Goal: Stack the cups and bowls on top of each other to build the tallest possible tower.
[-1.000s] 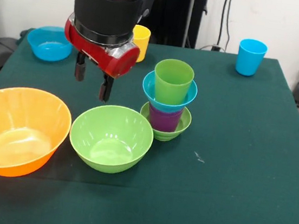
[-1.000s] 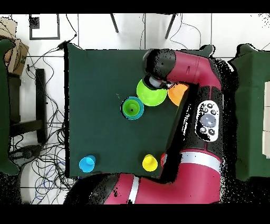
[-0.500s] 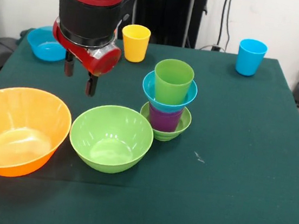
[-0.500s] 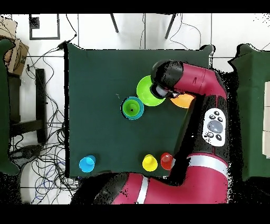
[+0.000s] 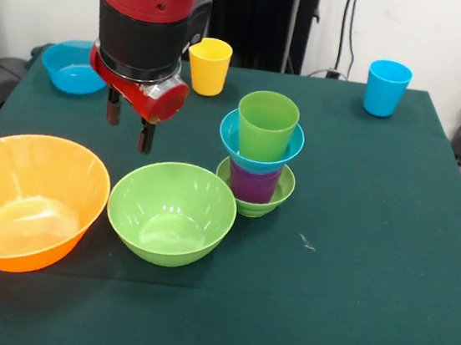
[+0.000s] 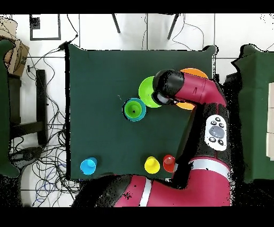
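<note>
Risk nearest the camera: a sideways sweep of the open, empty claw (image 5: 126, 130), hanging over the edge of the medium green bowl (image 5: 171, 211) beside the large orange bowl (image 5: 25, 198), likely to clip a rim or topple the tower (image 5: 259, 155). Mid-table, just right of that bowl: small green bowl, purple cup, small blue bowl, green cup, upright but narrow-based. Farther back, loose: yellow cup (image 5: 208, 65), light blue cup (image 5: 387, 87), blue bowl (image 5: 74, 66).

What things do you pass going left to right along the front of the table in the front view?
Big orange bowl → medium green bowl → the tower, which has a green cup on top.
</note>
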`<state>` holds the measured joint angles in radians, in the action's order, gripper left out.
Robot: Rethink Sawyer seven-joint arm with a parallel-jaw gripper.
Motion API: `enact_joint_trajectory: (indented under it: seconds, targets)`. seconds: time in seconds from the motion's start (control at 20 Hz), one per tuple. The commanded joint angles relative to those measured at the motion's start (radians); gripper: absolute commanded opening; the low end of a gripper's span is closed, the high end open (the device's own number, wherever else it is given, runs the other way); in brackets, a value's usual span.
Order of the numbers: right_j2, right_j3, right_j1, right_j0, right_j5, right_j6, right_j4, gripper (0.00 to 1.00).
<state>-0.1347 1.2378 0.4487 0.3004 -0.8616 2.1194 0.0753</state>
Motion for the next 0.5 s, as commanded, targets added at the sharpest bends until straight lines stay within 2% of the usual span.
enact_joint_trajectory:
  seconds: [0.05, 0.3, 0.5]
  targets:
    - [0.073, 0.117, -0.048, -0.017, 0.113, 0.162, -0.046, 1.00]
    - [0.069, 0.133, -0.044, -0.027, 0.136, 0.160, -0.066, 1.00]
    - [0.082, 0.098, -0.069, -0.011, 0.130, 0.120, -0.078, 1.00]
